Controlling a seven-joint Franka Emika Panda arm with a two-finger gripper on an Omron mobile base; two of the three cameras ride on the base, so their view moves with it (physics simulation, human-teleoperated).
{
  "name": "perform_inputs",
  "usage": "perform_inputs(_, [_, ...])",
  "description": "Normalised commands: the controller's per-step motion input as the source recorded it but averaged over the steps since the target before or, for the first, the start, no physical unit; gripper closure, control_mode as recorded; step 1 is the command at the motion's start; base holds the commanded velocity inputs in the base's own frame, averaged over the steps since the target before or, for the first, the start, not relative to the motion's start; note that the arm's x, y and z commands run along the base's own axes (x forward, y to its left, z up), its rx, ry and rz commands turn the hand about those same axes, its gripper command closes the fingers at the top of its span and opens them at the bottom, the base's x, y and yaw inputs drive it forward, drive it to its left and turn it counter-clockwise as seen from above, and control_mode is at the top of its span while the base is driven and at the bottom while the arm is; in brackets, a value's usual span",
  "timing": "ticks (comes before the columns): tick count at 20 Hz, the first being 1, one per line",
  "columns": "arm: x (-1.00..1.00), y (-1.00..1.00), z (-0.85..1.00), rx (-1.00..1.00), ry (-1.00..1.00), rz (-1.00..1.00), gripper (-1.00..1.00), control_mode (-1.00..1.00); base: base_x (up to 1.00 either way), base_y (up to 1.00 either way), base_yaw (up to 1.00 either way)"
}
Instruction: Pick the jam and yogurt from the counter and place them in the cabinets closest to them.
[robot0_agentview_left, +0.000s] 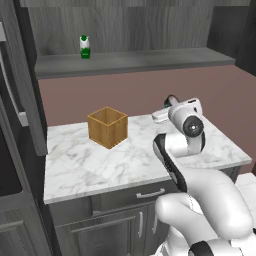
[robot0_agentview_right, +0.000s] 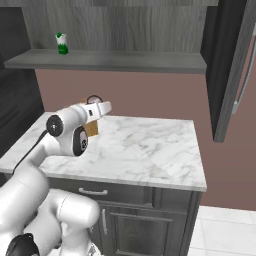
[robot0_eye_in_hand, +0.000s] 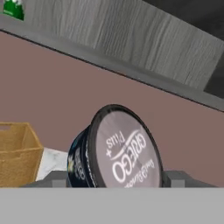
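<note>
**Yogurt tub held in pincer above bench**

The pincer (robot0_eye_in_hand: 114, 178) stands wide, clamped on the dark yogurt tub (robot0_eye_in_hand: 116, 148), lid facing the camera. A wooden box (robot0_agentview_left: 107, 127) sits at nine o'clock on the bench (robot0_agentview_left: 100, 165); a green-white bottle (robot0_agentview_left: 85, 47) stands on the cabinet shelf (robot0_agentview_left: 150, 61).

A box (robot0_agentview_left: 107, 127) stands on the table (robot0_agentview_left: 100, 165), toward its back left part as seen in the left base view. Above and behind the table, a shelf (robot0_agentview_left: 130, 62) runs along the wall under the cabinets (robot0_agentview_left: 125, 25), and a small bottle (robot0_agentview_left: 85, 47) stands upright on the shelf's left part. The tool (robot0_eye_in_hand: 114, 177) sits over the table's rear, right of the box, with a yogurt tub (robot0_eye_in_hand: 116, 151) lying on its side between its two fingers, lid toward the hand camera. In the hand view the box is left of the tub and the shelf crosses behind and above both.
</note>
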Motion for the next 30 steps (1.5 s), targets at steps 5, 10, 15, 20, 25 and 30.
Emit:
perform_inputs(5, [-0.03, 0.09, 0.69, -0.02, 0.00, -0.07, 1.00, -1.00, 0.00, 0.00, 0.00])
perform_inputs(10, [-0.04, 0.10, 0.65, -0.04, -0.02, -0.06, 1.00, -1.00, 0.00, 0.00, 0.00])
perform_inputs(15, [-0.02, 0.11, 0.39, -0.04, -0.05, -0.04, 1.00, -1.00, 0.00, 0.00, 0.00])
perform_inputs(20, [-0.01, 0.09, 0.35, -0.07, 0.00, 0.00, 1.00, -1.00, 0.00, 0.00, 0.00])
perform_inputs(25, [-0.07, 0.01, 0.52, -0.06, 0.01, -0.01, 1.00, -1.00, 0.00, 0.00, 0.00])
perform_inputs(30, [-0.09, 0.04, 0.40, -0.09, 0.05, 0.00, 1.00, -1.00, 0.00, 0.00, 0.00])
